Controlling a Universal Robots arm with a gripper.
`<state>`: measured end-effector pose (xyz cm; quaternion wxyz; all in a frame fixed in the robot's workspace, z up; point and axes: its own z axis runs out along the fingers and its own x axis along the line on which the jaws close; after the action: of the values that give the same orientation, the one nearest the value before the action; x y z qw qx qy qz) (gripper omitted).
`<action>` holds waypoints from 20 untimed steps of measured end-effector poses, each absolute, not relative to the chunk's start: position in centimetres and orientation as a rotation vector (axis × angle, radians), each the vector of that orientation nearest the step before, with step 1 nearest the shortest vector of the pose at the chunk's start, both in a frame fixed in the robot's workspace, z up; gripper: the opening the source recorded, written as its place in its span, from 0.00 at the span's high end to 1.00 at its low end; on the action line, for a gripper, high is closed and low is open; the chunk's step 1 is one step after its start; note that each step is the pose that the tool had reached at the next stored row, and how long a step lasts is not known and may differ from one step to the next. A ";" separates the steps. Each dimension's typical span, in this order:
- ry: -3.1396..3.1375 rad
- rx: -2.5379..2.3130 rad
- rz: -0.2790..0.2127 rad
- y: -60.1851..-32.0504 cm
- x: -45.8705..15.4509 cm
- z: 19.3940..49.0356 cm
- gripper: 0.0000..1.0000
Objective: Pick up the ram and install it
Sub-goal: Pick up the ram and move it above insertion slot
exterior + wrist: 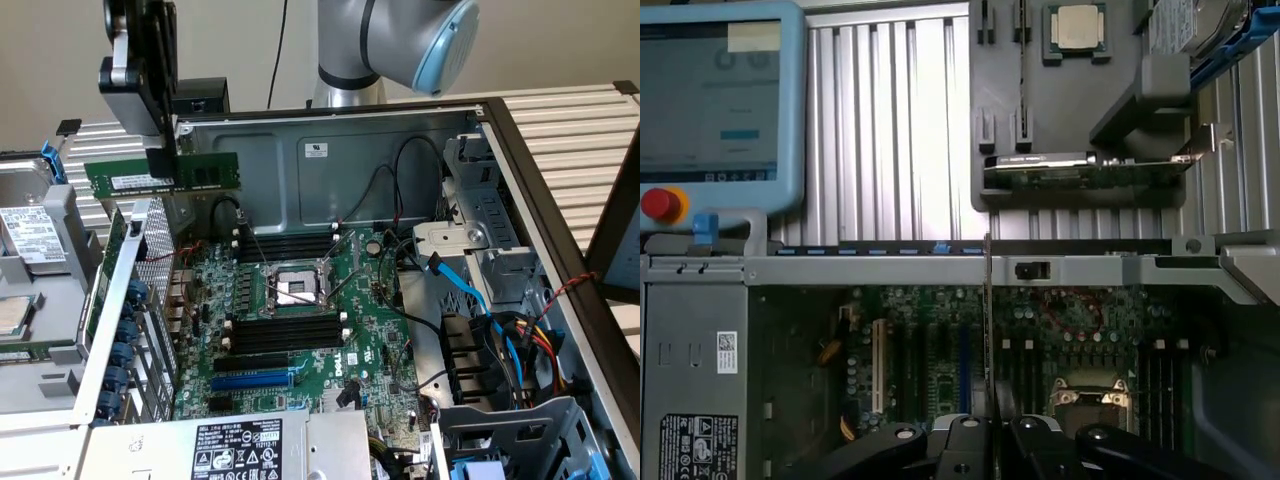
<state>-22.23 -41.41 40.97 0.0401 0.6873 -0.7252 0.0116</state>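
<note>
The ram, a long thin green stick with black chips and a white label, hangs level in the air above the open computer case's rear wall at the exterior view's left. My gripper is shut on its middle from above. In the wrist view the ram appears edge-on as a thin line running out from between my black fingers. Beneath lies the green motherboard with its long black slots on either side of the CPU socket.
The case's metal walls surround the board. Blue and black cables and drive cages fill the exterior view's right. A hard drive lies outside at the left. The wrist view shows a teach pendant and a grey parts tray.
</note>
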 end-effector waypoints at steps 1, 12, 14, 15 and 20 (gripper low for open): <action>-2.224 2.104 0.036 -41.4 -22.1 41.0 0.86; -2.233 2.091 0.039 -41.4 -19.8 40.9 0.86; -2.233 2.090 0.039 -41.4 -19.8 40.9 0.86; -2.233 2.090 0.039 -41.4 -19.8 40.9 0.86; -2.233 2.091 0.039 -41.4 -19.7 40.8 0.86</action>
<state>-19.73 -41.42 40.85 0.0412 0.6828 -0.7293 0.0127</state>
